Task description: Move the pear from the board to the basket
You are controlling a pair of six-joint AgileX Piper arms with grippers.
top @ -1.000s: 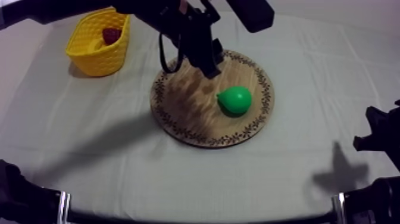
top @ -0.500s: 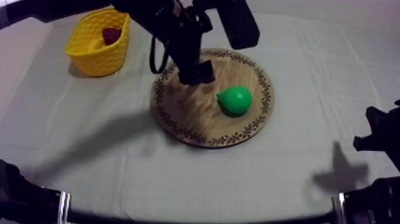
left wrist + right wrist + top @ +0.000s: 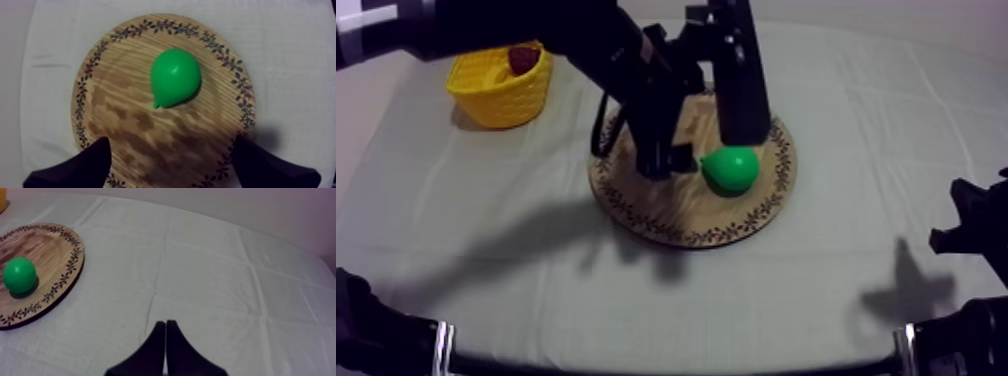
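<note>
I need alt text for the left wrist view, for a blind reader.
A green pear lies on a round wooden board with a patterned rim, on grey-white cloth. The left claw is open over the board, nothing between its black fingers.

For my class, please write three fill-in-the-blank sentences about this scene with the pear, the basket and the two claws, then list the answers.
1. The pear on the wooden board is ____ in colour.
2. The yellow basket, holding a small red fruit, stands at the robot's ____ side.
3. Over the board the left claw is ____, while the right claw is shut.
Missing words: green; left; open.
</note>
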